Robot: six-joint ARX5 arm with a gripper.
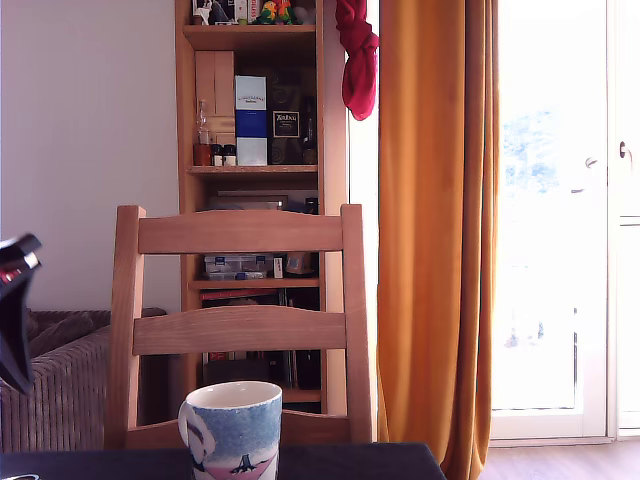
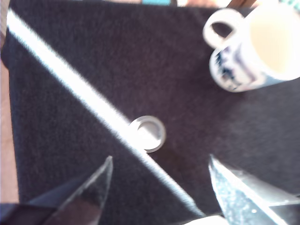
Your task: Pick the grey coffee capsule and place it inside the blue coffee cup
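Fingers (image 2: 93,197) are spreading wide apart, gripper (image 2: 159,161) gripping nothing, hovering over the black cloth (image 2: 70,154). Grey capsule (image 2: 147,133) is sitting upright mid-frame, a sunlit stripe crossing it. Blue cup (image 2: 255,47) is standing upper right, well apart; in the exterior view the cup (image 1: 232,430) is showing bottom centre, chair (image 1: 240,300) behind.

Blue coffee cup (image 1: 232,430) on dark table (image 1: 350,462), wooden chair (image 1: 240,320) behind
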